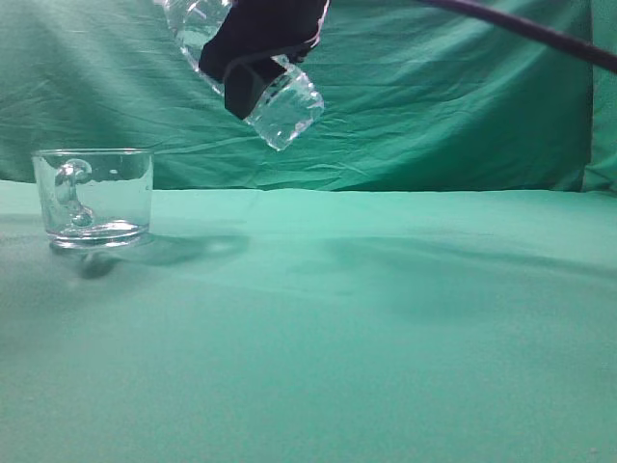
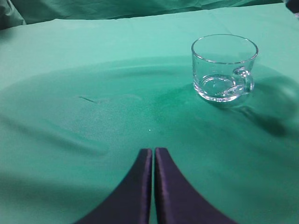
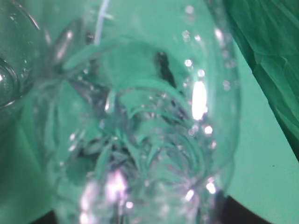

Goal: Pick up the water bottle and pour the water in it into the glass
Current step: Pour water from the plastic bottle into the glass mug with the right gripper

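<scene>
Water bottle (image 1: 280, 101) hangs tilted high at the top of the scene, right of the glass (image 1: 93, 197), clamped around its ribbed body by the right gripper (image 1: 253, 53), its base end pointing down to the right. Thin, clear plastic like this probably flexes and slips, so a firm hold on the ribs suits it. The left gripper (image 2: 153, 161) rests with its jaws pressed together, near the glass, holding nothing.

The glass (image 1: 93, 197) stands alone at the left of the tabletop (image 1: 386, 328); wide bare cloth lies to its right and front. The tilted water bottle (image 1: 280, 106) hangs high above, right of the glass, leaving open air beneath.
</scene>
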Robot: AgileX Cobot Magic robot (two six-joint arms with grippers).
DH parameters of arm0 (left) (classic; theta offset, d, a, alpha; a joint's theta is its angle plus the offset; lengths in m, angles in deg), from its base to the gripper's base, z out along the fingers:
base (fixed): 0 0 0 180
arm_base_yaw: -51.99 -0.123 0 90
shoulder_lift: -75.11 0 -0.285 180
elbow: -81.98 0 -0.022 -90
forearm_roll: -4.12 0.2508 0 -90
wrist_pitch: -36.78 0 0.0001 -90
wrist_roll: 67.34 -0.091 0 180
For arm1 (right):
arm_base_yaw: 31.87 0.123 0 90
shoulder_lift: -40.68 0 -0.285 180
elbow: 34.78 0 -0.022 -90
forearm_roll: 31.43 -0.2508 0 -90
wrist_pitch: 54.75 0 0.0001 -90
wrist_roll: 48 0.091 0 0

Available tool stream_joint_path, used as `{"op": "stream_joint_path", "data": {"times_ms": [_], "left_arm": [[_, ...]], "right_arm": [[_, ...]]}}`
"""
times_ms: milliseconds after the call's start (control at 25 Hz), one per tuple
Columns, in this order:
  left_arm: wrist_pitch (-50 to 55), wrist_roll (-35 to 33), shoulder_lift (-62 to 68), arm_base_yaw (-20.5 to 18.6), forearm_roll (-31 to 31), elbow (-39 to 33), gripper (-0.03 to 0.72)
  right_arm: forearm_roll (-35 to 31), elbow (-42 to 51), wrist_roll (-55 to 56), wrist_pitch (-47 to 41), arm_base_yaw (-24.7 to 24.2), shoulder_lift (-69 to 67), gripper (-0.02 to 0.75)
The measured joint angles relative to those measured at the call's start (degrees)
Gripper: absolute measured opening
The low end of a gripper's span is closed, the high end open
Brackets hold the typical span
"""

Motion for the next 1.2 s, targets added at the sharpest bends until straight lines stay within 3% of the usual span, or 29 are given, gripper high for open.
{"op": "stream_joint_path", "data": {"times_ms": [400, 1200], "left_arm": [[0.0, 0.0, 0.0, 0.0, 0.0, 0.0, 0.000], [0.0, 0.0, 0.0, 0.0, 0.0, 0.0, 0.000]], "right_arm": [[5.6, -13.1, -0.4, -7.1, 1.2, -10.9, 0.303], [30.6, -13.6, -1.2, -6.7, 1.6, -11.3, 0.277]]}}
